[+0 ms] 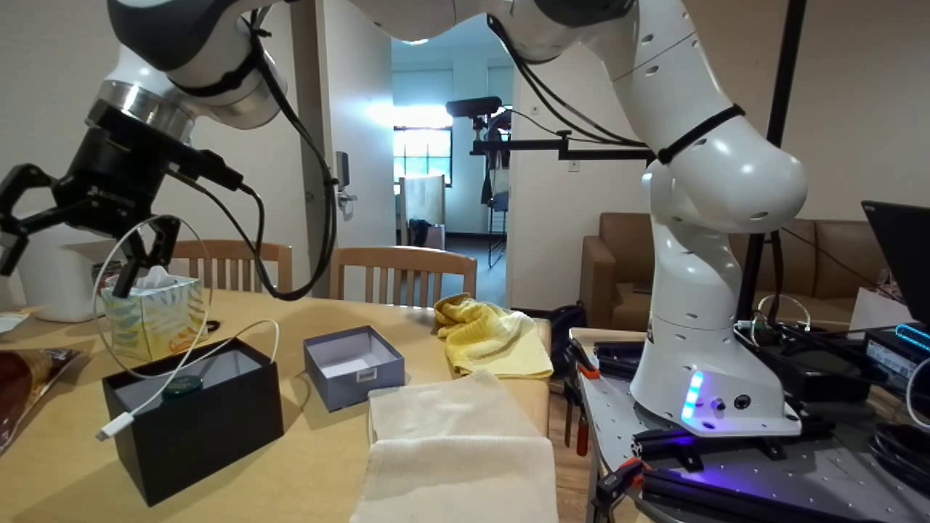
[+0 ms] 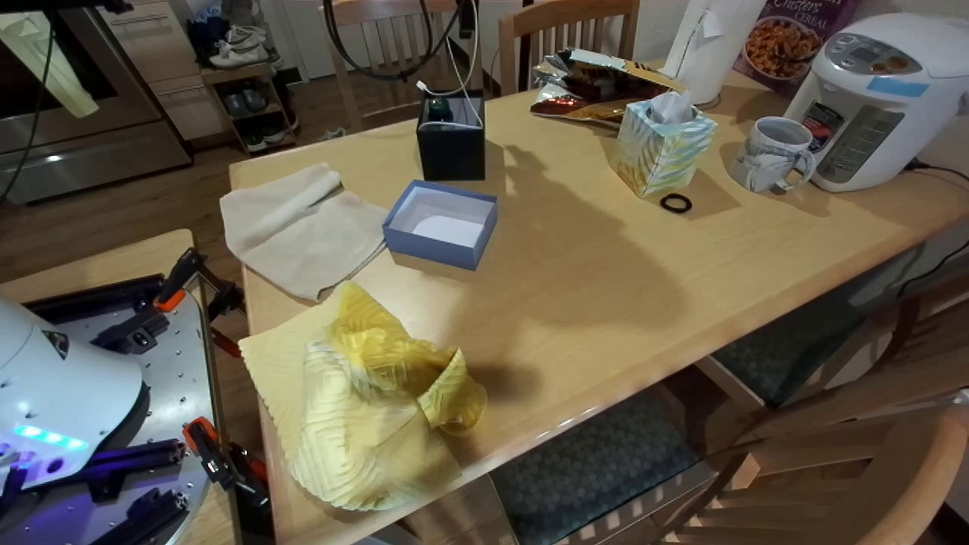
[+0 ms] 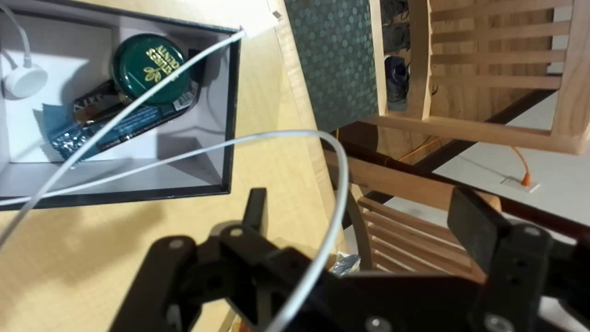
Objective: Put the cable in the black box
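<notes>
The cable [image 3: 342, 177] is only partly in the black box [image 1: 211, 421]. Its round white end [image 3: 26, 80] lies inside, near a green lid [image 3: 150, 69], but the plug end [image 1: 116, 426] reaches outside, past the rim. The middle of the cord rises in a tall loop up to the tool [image 1: 69, 269]. The tool stands wide, and nothing is pinched in it. Perhaps the loop is hooked on one finger [image 1: 131, 269]; from these angles I cannot be sure that they touch. If it is hooked, I think that lifting the tool would pull the cord and draw the round white end out too. If it is free, the stiffness of the cord may keep the plug end outside when the loop falls. In an exterior view the box stands close to the far long edge of the table [image 2: 590, 250], on the side toward the corner where the beige cloth [image 2: 295, 235] lies. So one hard pull could, in my judgement, drop the cable over that edge.
</notes>
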Robot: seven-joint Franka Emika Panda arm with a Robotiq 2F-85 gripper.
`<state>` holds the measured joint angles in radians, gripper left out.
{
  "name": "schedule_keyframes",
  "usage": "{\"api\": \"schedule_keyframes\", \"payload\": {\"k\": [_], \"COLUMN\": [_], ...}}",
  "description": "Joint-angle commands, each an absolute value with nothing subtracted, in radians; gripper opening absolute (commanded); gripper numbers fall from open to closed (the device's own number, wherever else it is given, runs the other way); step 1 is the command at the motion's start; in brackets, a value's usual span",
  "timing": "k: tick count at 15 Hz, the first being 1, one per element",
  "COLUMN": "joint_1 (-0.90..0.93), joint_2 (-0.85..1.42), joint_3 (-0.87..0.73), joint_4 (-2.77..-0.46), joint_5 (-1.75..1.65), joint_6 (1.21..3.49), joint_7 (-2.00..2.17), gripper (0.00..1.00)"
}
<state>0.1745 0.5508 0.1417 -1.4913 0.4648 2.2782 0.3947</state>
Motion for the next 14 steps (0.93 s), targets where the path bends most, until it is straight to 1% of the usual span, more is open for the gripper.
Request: {"api": "schedule_keyframes", "payload": {"k": [1, 4, 7, 10, 14], "joint_1": [0.119, 0.067, 0.028, 0.071, 0.103], "joint_2": [0.567, 0.585, 0.605, 0.588, 0.541], "joint_3": [0.230, 0.299, 0.329, 0.258, 0.237], "joint_4": [-1.480, -1.489, -1.496, -1.523, -1.537], "joint_5": [0.551, 0.711, 0.877, 0.844, 0.803], "joint_6": [2.272, 2.284, 2.259, 2.301, 2.412], "joint_7": [0.189, 0.025, -0.136, -0.165, -0.258], "gripper": [1.00, 1.00, 1.00, 1.00, 1.00]}}
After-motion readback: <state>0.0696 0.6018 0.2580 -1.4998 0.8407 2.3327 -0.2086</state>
